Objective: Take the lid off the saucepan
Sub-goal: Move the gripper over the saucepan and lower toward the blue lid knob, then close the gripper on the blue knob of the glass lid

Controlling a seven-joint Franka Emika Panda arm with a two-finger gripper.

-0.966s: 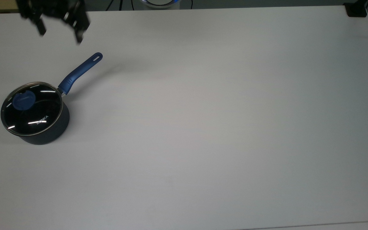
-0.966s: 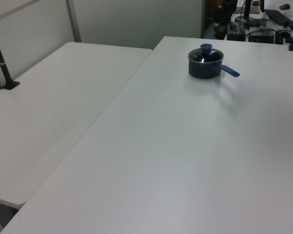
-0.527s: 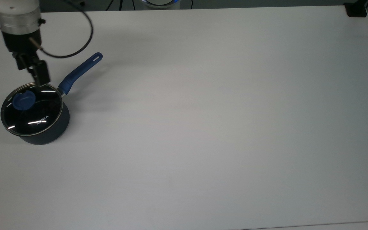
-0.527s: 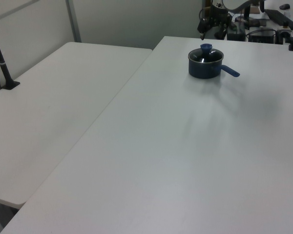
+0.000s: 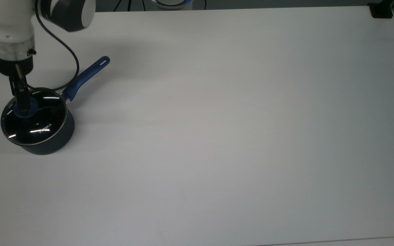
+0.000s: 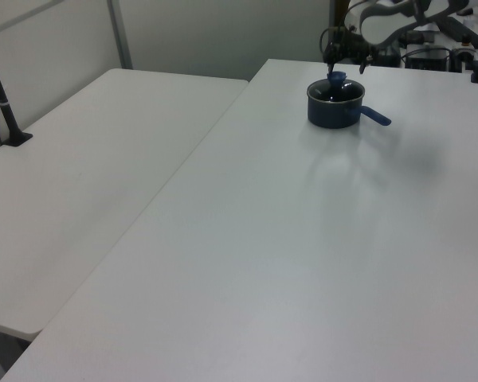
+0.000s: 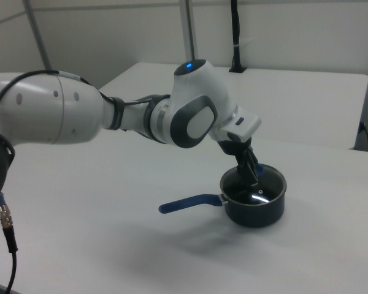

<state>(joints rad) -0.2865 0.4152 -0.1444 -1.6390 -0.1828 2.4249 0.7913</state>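
Glass lid [image 5: 38,118]: a clear disc with a metal rim, seated on the saucepan [image 5: 51,143]; white "KONKA" lettering sits toward its 4 o'clock edge in the top view, and bright light streaks cross the glass.
Knob [image 5: 24,108]: blue, standing toward the lid's 10 o'clock side in the top view; a dark finger [image 5: 21,97] lies across it there.
Gripper [image 5: 22,102]: pointing down onto the lid, directly at the knob; in the right view [image 7: 253,177] its dark fingers reach inside the pot's rim line.
Gripper state: the fingers are parted, not closed on the knob.
Saucepan position: at the 9 o'clock side of the white table [image 5: 217,136] in the top view, toward 1 o'clock in the left view [image 6: 331,113].
Saucepan look: small, round, dark navy wall, black inside seen through the glass.
Handle [image 5: 86,77]: long, blue, slotted hole at its tip, pointing to 1 o'clock in the top view and to 9 o'clock in the right view [image 7: 187,204].
Arm [image 7: 110,116]: white with grey joints, coming in from 9 o'clock in the right view; a black cable [image 5: 70,58] loops beside the wrist in the top view.
Second table [image 6: 72,175]: white, adjoining at 9 o'clock in the left view.
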